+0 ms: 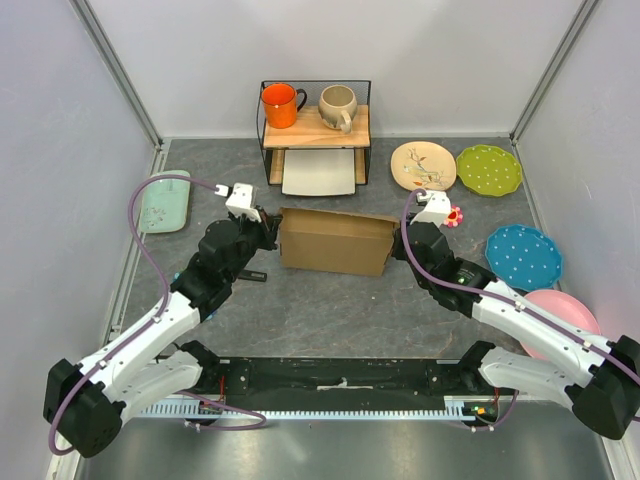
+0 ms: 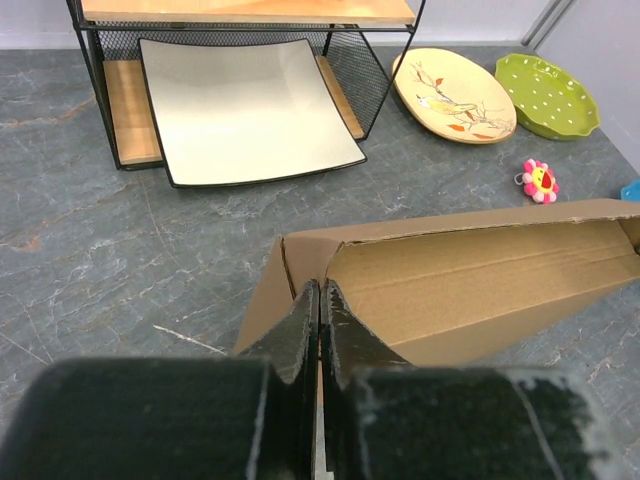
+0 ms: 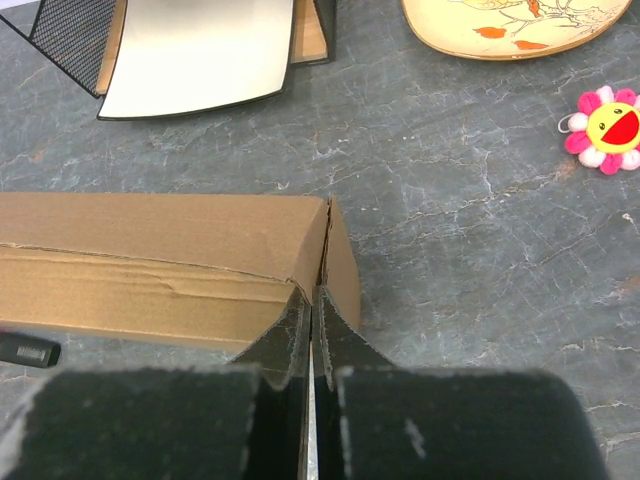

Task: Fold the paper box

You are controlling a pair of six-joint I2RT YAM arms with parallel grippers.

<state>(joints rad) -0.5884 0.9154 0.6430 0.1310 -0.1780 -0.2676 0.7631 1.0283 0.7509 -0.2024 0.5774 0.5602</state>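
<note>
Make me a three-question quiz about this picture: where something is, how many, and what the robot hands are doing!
1. Where is the orange mug? A on the wooden shelf B on a chair C in a sink
2. How many mugs? A one B two C five
3. What are the left gripper and right gripper doing? A wide open B pinching the paper box ends C holding mugs
Answers: 1 A, it stands on the shelf top. 2 B, orange mug plus beige mug. 3 B, both are shut on opposite ends.

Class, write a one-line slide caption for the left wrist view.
Left gripper shut on an end wall of the paper box, white tray beyond.
</note>
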